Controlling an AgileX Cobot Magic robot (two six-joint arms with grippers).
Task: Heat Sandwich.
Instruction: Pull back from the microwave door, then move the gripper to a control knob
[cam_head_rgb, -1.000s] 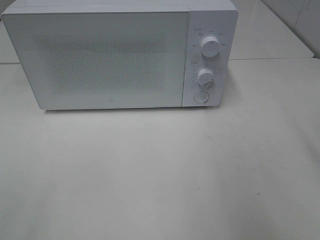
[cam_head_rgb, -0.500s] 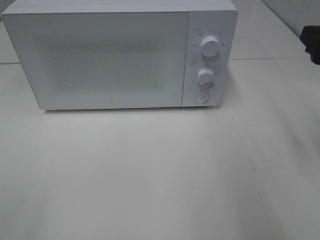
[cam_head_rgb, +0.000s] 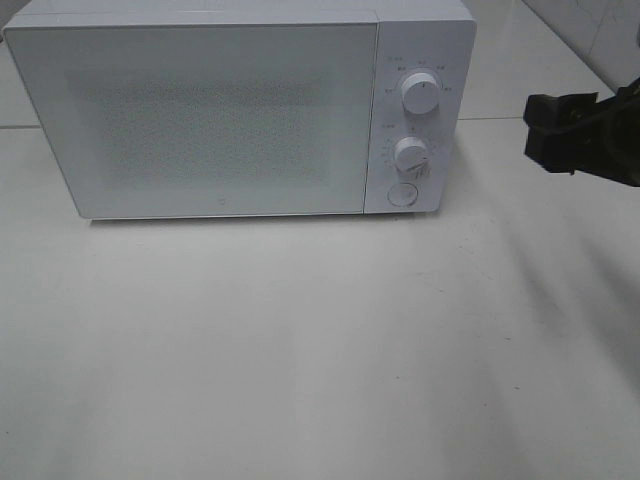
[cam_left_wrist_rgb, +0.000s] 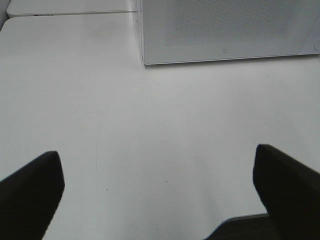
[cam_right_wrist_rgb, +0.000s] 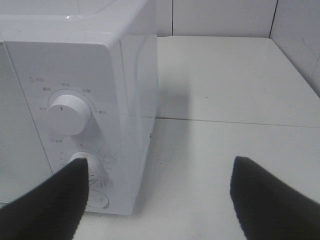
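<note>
A white microwave (cam_head_rgb: 220, 110) stands at the back of the tabletop (cam_head_rgb: 320, 350), and its door (cam_head_rgb: 200, 120) is shut. The door has a dotted pattern, and I cannot see anything behind it. On the panel to the right of the door there are an upper knob (cam_head_rgb: 420, 93), a lower knob (cam_head_rgb: 411, 153) and a round button (cam_head_rgb: 402, 194) under them.

The right hand (cam_head_rgb: 535, 128) is at the right edge of the high view, above the tabletop and about level with the two knobs. It points toward the panel but is clearly apart from the microwave. Its two dark fingers (cam_right_wrist_rgb: 55, 200) stand wide and there is nothing between them.

The left hand (cam_left_wrist_rgb: 156, 160) shows only in its own wrist view. Its fingers are spread wide over the bare tabletop, with nothing between them, and the lower edge of the door is ahead of it.

The sandwich does not show in any view, so I cannot tell where it lies relative to either hand.
</note>
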